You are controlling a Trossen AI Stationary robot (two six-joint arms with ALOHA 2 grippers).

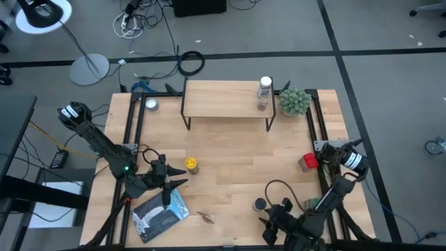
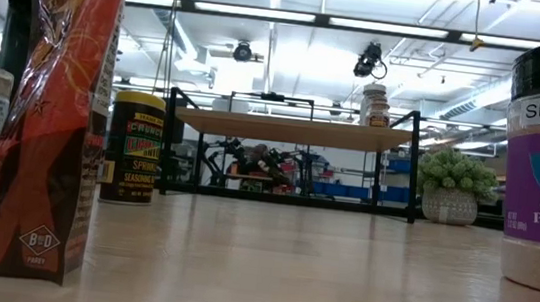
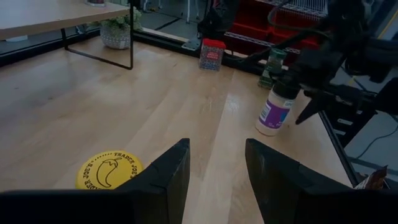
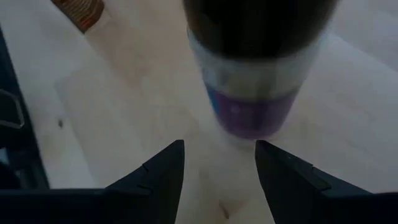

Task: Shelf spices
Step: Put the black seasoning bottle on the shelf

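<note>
The shelf stands at the table's far side with a white-capped clear bottle upright on its right end. A yellow jar stands on the table just right of my left gripper, which is open and empty; its yellow lid shows beside one finger. My right gripper is open near the front right. A black-lidded, purple-labelled jar stands on the table just ahead of its fingertips, with nothing between them. The same jar shows from above.
A potted plant stands right of the shelf. A red tin and a green tin sit by the right edge. A blue-white packet lies and a small brown packet stands upright near the front. A small round jar stands far left.
</note>
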